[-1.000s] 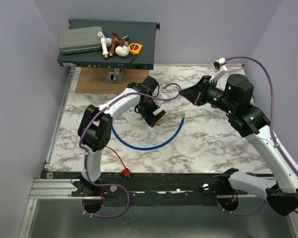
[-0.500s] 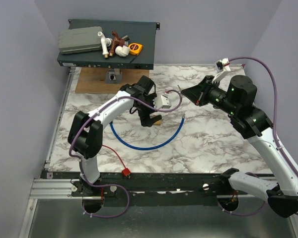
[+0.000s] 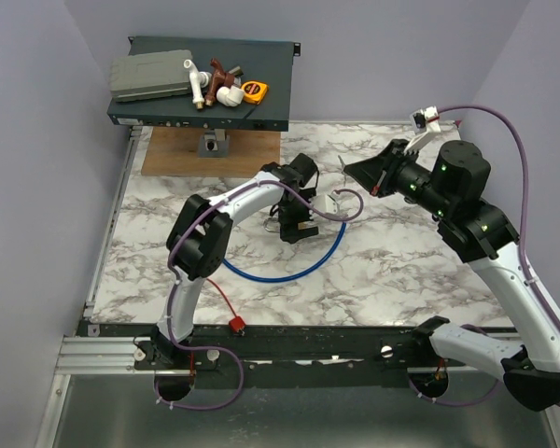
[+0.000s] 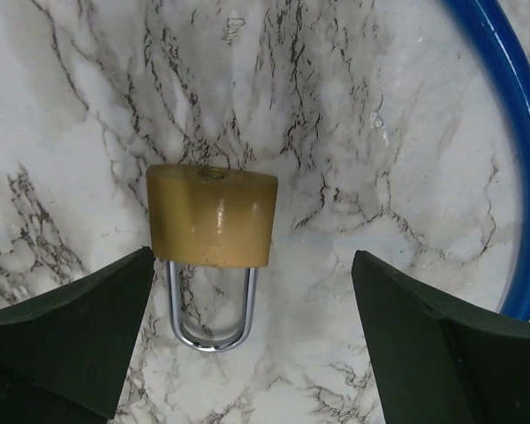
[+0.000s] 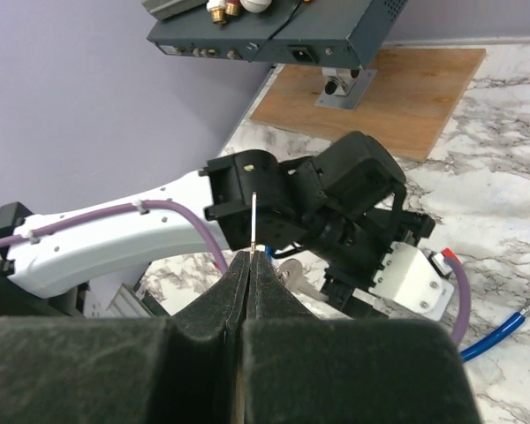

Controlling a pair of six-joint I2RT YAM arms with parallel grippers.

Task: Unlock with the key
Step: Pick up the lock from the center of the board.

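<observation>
Moved: left arm's wrist had shifted rightward, left gripper (image 3: 297, 226) over brass padlock (image 4: 212, 216).
Key (image 3: 233, 324): held in right gripper's fingertips.
Left gripper: spread wide, empty.
Right gripper (image 5: 250, 256): pressed together, pinching thin metal key (image 5: 253, 221).

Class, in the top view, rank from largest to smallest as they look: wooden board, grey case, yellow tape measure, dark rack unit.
1. dark rack unit
2. wooden board, far part hidden behind the unit
3. grey case
4. yellow tape measure
</observation>
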